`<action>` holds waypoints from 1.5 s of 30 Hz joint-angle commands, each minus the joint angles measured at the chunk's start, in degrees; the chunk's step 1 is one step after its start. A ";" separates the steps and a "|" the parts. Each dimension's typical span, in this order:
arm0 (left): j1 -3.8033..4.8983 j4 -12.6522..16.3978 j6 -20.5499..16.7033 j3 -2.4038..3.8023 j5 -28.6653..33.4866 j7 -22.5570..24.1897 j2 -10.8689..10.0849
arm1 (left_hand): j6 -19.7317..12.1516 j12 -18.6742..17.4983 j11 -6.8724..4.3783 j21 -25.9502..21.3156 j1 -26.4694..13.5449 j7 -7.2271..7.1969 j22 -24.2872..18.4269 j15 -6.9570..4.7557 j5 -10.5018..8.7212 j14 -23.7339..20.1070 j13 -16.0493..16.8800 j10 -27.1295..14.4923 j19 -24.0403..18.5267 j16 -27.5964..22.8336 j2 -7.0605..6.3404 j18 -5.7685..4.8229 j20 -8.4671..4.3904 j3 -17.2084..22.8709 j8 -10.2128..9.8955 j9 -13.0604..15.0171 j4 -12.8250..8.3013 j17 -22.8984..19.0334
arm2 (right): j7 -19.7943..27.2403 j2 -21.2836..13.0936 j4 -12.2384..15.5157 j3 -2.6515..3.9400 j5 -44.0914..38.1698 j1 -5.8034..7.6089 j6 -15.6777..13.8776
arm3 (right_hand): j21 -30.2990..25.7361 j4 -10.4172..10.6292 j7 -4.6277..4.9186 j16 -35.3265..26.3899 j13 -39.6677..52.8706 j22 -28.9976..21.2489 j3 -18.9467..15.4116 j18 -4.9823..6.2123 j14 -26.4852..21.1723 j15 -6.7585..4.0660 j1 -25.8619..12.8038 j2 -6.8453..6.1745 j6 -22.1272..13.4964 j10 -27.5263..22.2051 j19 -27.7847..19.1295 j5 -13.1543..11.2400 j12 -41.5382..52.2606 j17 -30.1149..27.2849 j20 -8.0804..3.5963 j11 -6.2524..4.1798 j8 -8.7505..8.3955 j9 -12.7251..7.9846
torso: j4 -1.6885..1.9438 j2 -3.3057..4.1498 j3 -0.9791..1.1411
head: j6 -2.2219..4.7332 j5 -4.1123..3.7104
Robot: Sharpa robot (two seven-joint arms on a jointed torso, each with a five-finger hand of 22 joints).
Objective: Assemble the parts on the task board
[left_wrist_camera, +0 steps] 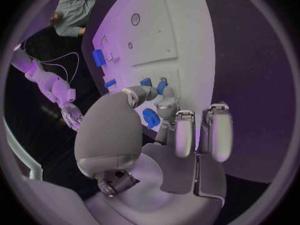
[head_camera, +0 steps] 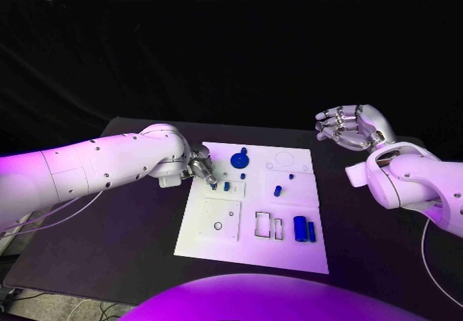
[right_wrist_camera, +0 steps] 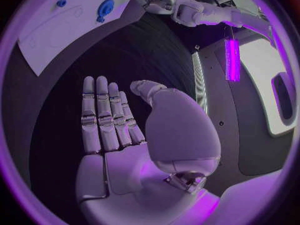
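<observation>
A black table in a dark room carries the white rectangular task board, laid square in front of the robot so both arms can reach it. Small blue plastic parts sit on it: a round blue disc with a stub near the far edge, two blue cylinders lying side by side toward the near right, and a few small blue blocks around the board's middle left.

The left hand is down at the board's left edge, fingertips bunched over those small blocks. In the left wrist view its thumb and a finger close around a small blue piece, apparently pinching it, though the fingers hide the contact and I cannot tell for certain that it is held. That low, tucked pose suits seating a small piece into a recess.

The right hand is raised off the table beyond the board's far right corner, fingers half-curled and close together, holding nothing; it seems parked clear of the work.
</observation>
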 commanded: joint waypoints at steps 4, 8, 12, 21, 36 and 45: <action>-0.04 0.45 1.62 0.00 1.19 0.22 0.22 | 0.59 0.48 -0.10 0.42 -0.08 -0.13 8.26 -0.38 0.51 5.53 0.25 0.52 1.09 0.24 0.45 -1.01 -0.24 12.95 -0.42 0.04 -13.50 13.50 | 0.58 0.05 0.04 0.01 -0.38 -0.03 0.66 | 0.15 -0.22 0.33 -0.25 -0.06 -0.14 -0.06 0.66 0.17 0.17 -0.38 0.40 0.13 0.35 0.08 0.36 -0.35 -0.08 0.25 0.00 -0.25 -0.09 | 0.03 0.04 0.02 | 0.01 0.04; -0.04 0.46 1.65 -0.01 1.18 0.09 0.28 | 0.64 0.49 -0.11 0.41 -0.11 -0.13 8.24 -0.38 0.61 5.54 0.27 0.56 1.08 0.25 0.43 -1.01 -0.24 12.95 -0.46 0.03 -13.55 13.54 | 0.59 0.06 0.06 0.01 -0.38 -0.03 0.65 | 0.15 -0.22 0.33 -0.25 -0.06 -0.14 -0.06 0.66 0.17 0.17 -0.38 0.40 0.13 0.35 0.08 0.36 -0.35 -0.08 0.25 0.00 -0.25 -0.09 | 0.00 -0.02 0.02 | 0.01 0.07; -0.04 0.32 1.66 -0.01 1.10 -0.03 0.30 | 0.64 0.49 -0.11 0.41 -0.11 -0.13 8.24 -0.38 0.61 5.54 0.27 0.56 1.08 0.25 0.43 -1.01 -0.24 12.95 -0.46 0.03 -13.55 13.54 | 0.58 0.05 0.07 0.01 -0.38 -0.03 0.64 | 0.15 -0.22 0.33 -0.25 -0.06 -0.14 -0.06 0.66 0.17 0.17 -0.38 0.40 0.13 0.35 0.08 0.36 -0.35 -0.08 0.25 0.00 -0.25 -0.09 | 0.03 0.00 0.04 | 0.01 0.04; -0.04 0.16 1.84 -0.02 0.79 -0.31 0.29 | 0.70 0.49 -0.11 0.43 -0.14 -0.14 8.27 -0.39 0.72 5.55 0.29 0.59 1.10 0.27 0.42 -1.01 -0.25 12.95 -0.52 0.02 -13.60 13.57 | 0.52 0.02 0.03 0.01 -0.34 -0.03 0.75 | 0.15 -0.22 0.33 -0.25 -0.06 -0.14 -0.06 0.66 0.17 0.17 -0.38 0.40 0.13 0.35 0.08 0.36 -0.35 -0.08 0.25 0.00 -0.25 -0.09 | 0.00 0.01 -0.01 | 0.01 0.01; -0.04 -0.12 1.51 -0.02 -0.71 -0.55 0.54 | 0.79 0.43 -0.12 0.41 -0.19 -0.14 8.24 -0.40 0.84 5.54 0.23 0.59 1.07 0.24 0.41 -1.00 -0.27 12.95 -0.60 0.00 -13.67 13.52 | 0.55 -0.02 0.04 0.01 -0.30 -0.03 0.73 | 0.15 -0.22 0.33 -0.25 -0.06 -0.14 -0.06 0.66 0.17 0.17 -0.38 0.40 0.13 0.35 0.08 0.36 -0.35 -0.08 0.25 0.00 -0.25 -0.09 | -0.01 0.01 -0.02 | 0.01 -0.04; -0.07 -0.67 1.27 -0.02 -1.27 -0.56 1.02 | 0.82 0.42 -0.12 0.43 -0.21 -0.15 8.27 -0.40 0.88 5.54 0.23 0.60 1.08 0.25 0.41 -1.01 -0.27 12.96 -0.64 0.00 -13.70 13.53 | 0.61 -0.08 0.09 0.01 -0.29 -0.03 0.65 | 0.15 -0.22 0.33 -0.25 -0.06 -0.14 -0.06 0.66 0.17 0.17 -0.38 0.40 0.13 0.35 0.08 0.36 -0.35 -0.08 0.25 0.00 -0.25 -0.09 | 0.00 0.07 -0.05 | 0.01 -0.16</action>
